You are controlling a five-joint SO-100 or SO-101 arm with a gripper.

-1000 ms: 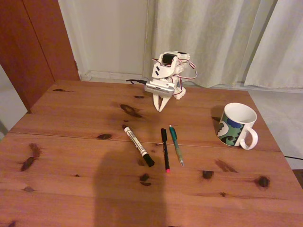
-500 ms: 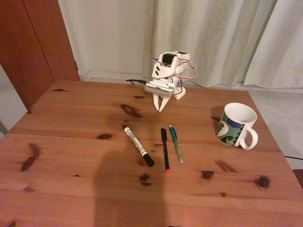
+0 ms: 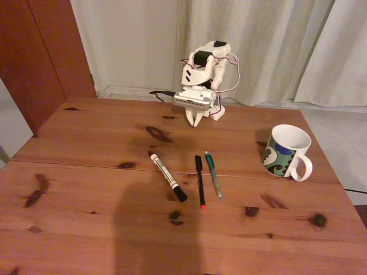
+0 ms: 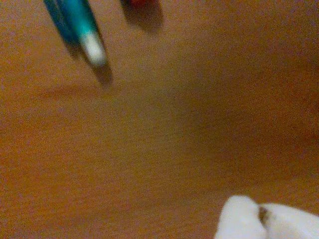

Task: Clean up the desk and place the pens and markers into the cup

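Note:
On the wooden desk (image 3: 80,172) lie a white marker (image 3: 167,176) with a black cap, a black pen (image 3: 199,180) with a red tip and a teal pen (image 3: 214,175), side by side near the middle. The patterned white cup (image 3: 284,152) stands upright to their right, handle toward the front right. My gripper (image 3: 194,122) hangs point-down at the back of the desk, well behind the pens, shut and holding nothing. In the wrist view the white fingertips (image 4: 239,221) meet at the bottom right, with the teal pen (image 4: 79,25) and the red tip (image 4: 140,2) at the top left.
A black cable (image 3: 161,93) runs to the arm's wrist camera at the desk's back edge. Curtains (image 3: 269,46) and a brown door (image 3: 40,51) stand behind. A dark shadow (image 3: 155,235) covers the front middle of the desk.
The arm has risen and straightened, lifting the gripper a little higher and farther back. Pens, marker and cup have not moved.

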